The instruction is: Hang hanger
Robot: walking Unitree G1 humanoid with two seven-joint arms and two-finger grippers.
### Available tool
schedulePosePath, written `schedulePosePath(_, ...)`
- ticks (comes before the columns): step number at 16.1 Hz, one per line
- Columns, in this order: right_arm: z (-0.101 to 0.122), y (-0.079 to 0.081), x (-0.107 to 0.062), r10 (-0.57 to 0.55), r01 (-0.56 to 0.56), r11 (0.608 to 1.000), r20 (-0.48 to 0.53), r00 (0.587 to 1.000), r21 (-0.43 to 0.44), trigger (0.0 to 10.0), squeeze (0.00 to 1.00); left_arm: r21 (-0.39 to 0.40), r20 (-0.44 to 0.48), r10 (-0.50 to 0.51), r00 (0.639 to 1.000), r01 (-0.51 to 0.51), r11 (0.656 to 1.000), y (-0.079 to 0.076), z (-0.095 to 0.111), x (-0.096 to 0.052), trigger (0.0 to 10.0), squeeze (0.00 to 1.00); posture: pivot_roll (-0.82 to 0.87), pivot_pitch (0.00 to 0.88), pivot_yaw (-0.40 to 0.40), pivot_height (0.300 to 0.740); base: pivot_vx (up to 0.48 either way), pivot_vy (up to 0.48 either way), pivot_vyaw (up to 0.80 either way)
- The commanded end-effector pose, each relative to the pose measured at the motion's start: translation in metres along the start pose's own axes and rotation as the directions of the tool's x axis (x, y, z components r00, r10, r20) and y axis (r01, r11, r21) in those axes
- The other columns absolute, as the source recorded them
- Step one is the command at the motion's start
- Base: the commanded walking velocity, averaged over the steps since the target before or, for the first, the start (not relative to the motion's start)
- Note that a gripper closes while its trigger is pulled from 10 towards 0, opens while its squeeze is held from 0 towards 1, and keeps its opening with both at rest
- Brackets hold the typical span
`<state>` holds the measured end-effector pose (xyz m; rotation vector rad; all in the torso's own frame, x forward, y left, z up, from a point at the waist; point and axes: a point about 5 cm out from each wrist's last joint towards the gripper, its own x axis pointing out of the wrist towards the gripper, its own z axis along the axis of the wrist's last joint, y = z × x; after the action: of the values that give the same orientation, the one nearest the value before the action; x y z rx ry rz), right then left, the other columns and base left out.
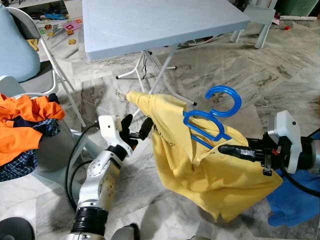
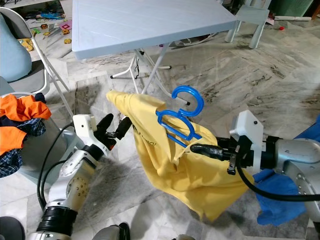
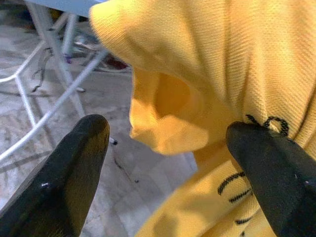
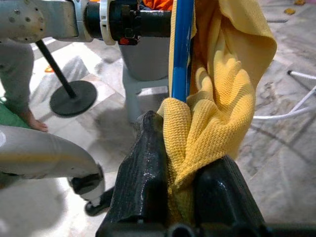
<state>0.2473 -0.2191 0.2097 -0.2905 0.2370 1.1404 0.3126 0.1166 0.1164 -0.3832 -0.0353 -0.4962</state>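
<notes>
R claw [image 2: 196,148] is clenched on a bunch of the yellow shirt [image 1: 210,170], w/ the blue hanger [image 1: 212,117] pinned in the same pinch; the right wrist view shows cloth wadded between both fingers and the blue bar running up just behind. Prob held this way so shirt and hanger travel as one unit, mid-air above the marble floor [image 1: 240,75], in front of the folding surface [image 1: 150,20] and not touching it.

L claw [image 1: 136,129] sits w/ fingers spread, released, just beside the shirt's near edge; the left wrist view has fabric between the fingertips but whether one tip touches it can't be told. Looks like it's set to pinch a shoulder or sleeve and pull the cloth over the hanger arm, since the garment is draped unevenly, one corner sticking out toward the surface's legs.

Hanger's long axis is tilted, running from upper L down toward the R claw; hook points up and curls open toward the robot's left. Shirt hangs mostly below and to the R. Laundry basket [image 1: 50,150] w/ orange clothes [image 1: 25,120] stands at far L.
</notes>
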Motion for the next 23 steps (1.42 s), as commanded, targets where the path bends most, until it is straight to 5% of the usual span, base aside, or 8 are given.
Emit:
schedulePosePath(1, 0.014, 0.011, 0.001, 0.086, -0.084, 0.996, 0.045, 0.995, -0.038, 10.0, 0.0, 0.027, -0.033, -0.085, 0.996, 0.086, 0.996, -0.007, -0.002, 0.002, 10.0, 0.0, -0.13, 0.173, 0.017, 0.74, 0.0, 0.0, 0.0)
schedulePosePath(2, 0.016, 0.014, 0.001, 0.102, -0.101, 0.994, 0.05, 0.993, -0.035, 10.0, 0.0, 0.041, -0.042, -0.1, 0.994, 0.102, 0.994, -0.008, -0.003, 0.002, 8.7, 0.0, -0.13, 0.174, 0.017, 0.74, 0.0, 0.0, 0.0)
schedulePosePath(3, 0.018, 0.019, 0.002, 0.136, -0.134, 0.99, 0.06, 0.989, -0.029, 10.0, 0.0, 0.06, -0.054, -0.131, 0.99, 0.134, 0.989, -0.011, -0.005, 0.002, 3.1, 0.0, -0.13, 0.174, 0.017, 0.74, 0.0, 0.0, 0.0)
schedulePosePath(4, 0.021, 0.024, 0.001, 0.169, -0.169, 0.986, 0.076, 0.983, -0.015, 10.0, 0.0, 0.058, -0.059, -0.162, 0.985, 0.165, 0.985, -0.014, -0.007, 0.002, 0.0, 0.0, -0.13, 0.173, 0.016, 0.74, 0.0, 0.0, 0.0)
schedulePosePath(11, 0.024, 0.033, -0.007, 0.22, -0.223, 0.974, 0.096, 0.971, 0.024, 10.0, 0.0, 0.04, -0.032, -0.214, 0.976, 0.216, 0.976, -0.019, -0.007, 0.002, 0.0, 0.0, -0.14, 0.176, 0.017, 0.74, 0.0, 0.0, 0.0)
schedulePosePath(23, 0.0, 0.041, 0.004, 0.225, -0.229, 0.968, 0.054, 0.973, 0.102, 10.0, 0.0, 0.05, 0.046, -0.075, 0.996, 0.073, 0.996, 0.001, 0.006, 0.003, 0.0, 0.0, -0.13, 0.181, 0.014, 0.74, 0.0, 0.0, 0.0)
